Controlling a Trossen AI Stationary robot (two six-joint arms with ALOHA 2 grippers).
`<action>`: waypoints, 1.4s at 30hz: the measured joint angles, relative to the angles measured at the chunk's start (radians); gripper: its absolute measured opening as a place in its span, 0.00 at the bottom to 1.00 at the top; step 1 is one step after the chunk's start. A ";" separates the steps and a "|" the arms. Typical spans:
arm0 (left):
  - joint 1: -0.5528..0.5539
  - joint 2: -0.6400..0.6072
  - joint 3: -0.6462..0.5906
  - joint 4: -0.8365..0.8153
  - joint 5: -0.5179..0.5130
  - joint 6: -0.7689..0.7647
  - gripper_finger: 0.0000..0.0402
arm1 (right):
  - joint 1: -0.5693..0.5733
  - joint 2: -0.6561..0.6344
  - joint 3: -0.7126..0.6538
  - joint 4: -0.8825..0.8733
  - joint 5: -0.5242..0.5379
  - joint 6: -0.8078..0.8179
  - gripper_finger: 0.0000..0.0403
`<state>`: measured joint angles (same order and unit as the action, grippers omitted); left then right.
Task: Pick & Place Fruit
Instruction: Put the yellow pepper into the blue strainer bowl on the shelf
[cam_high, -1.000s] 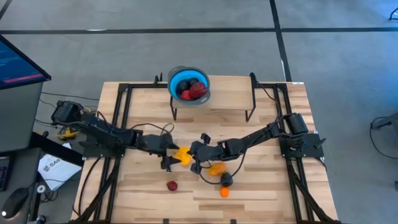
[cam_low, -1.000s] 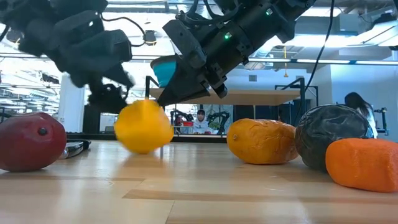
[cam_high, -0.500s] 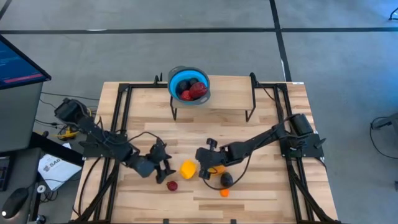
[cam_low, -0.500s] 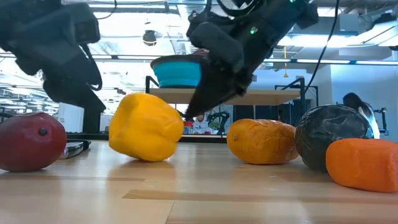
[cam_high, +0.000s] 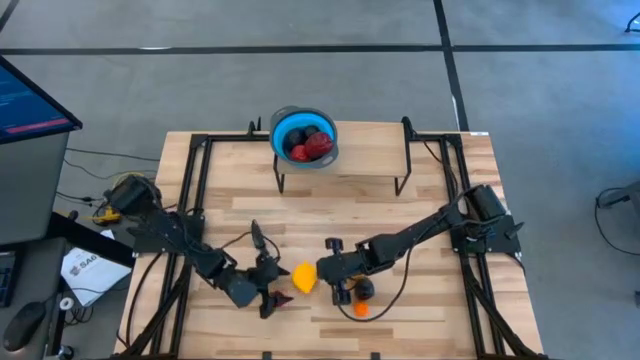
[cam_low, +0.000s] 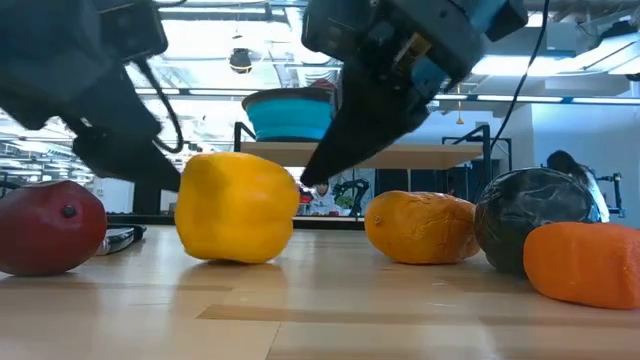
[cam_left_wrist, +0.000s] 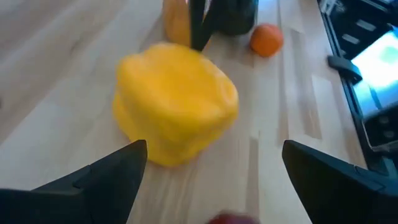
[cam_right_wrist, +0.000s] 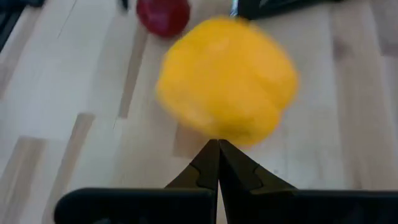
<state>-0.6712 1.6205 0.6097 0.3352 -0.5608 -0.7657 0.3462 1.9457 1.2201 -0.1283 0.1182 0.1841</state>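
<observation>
The yellow fruit (cam_high: 304, 277) rests on the bench (cam_high: 430, 200) near its middle, squat and blocky, no long axis I can make out. The left gripper (cam_high: 276, 291) sits just beside it with its jaws spread wide, holding nothing. The right gripper (cam_high: 321, 271) points at the fruit from the other side, fingers pressed together, tips seemingly touching it. A red fruit (cam_low: 50, 227) lies near the left gripper; the blue bowl (cam_high: 304, 139) stands at the back edge.
</observation>
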 joint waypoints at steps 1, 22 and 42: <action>0.000 0.017 0.018 0.001 -0.019 0.005 0.91 | -0.001 0.000 0.000 0.007 0.003 0.002 0.00; 0.067 0.118 0.073 -0.003 -0.062 0.120 0.91 | -0.026 -0.019 0.120 -0.159 -0.070 -0.283 0.31; 0.118 0.118 0.008 0.006 -0.055 0.206 0.91 | -0.056 0.071 0.166 -0.066 -0.074 -0.874 0.89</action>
<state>-0.5535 1.7386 0.6177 0.3412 -0.6155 -0.5597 0.2905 2.0168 1.3865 -0.1942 0.0443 -0.6901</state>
